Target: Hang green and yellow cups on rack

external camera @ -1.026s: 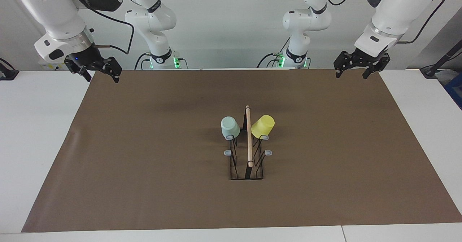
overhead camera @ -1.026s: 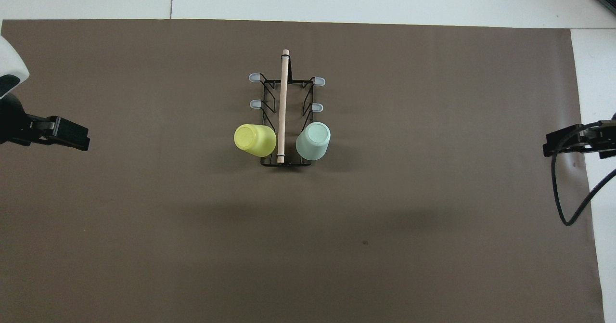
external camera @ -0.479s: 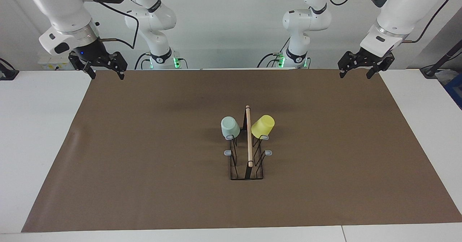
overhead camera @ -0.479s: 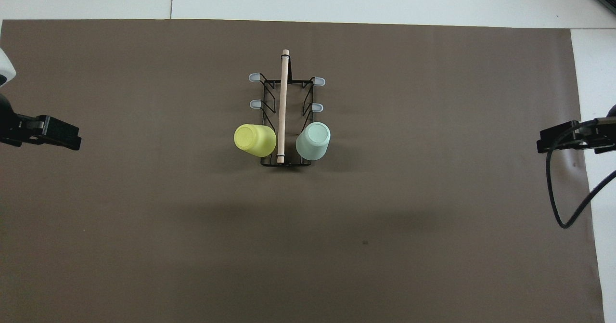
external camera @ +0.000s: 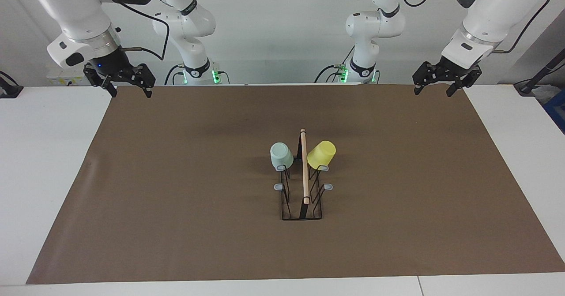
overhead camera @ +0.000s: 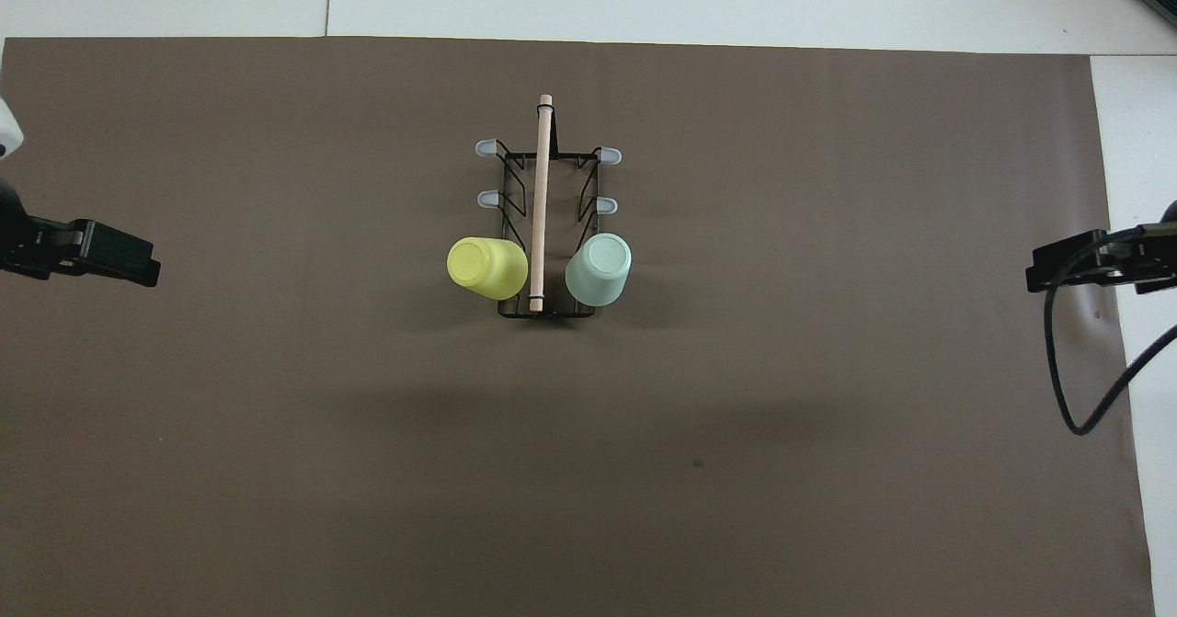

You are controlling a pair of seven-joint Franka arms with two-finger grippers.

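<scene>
A: Where do the cups sit relative to each tool?

B: Both hang mouth-down on the rack (external camera: 302,185) in the middle of the desk (external camera: 48,163). The green cup (external camera: 281,155) is on the peg nearest the robots on the side toward the right arm's end, the yellow cup (external camera: 322,154) on the matching peg toward the left arm's end.

A: And the rack's long axis?

B: Its wooden rod (overhead camera: 541,203) runs straight away from the robots, so each cup faces its own arm.

A: The tools?

B: The right tool (external camera: 127,83) and left tool (external camera: 436,83) hover over the mat's (external camera: 176,199) corners by the bases, both spread open, empty, well apart from the rack. The left looks nearer; the hanging looks done.
</scene>
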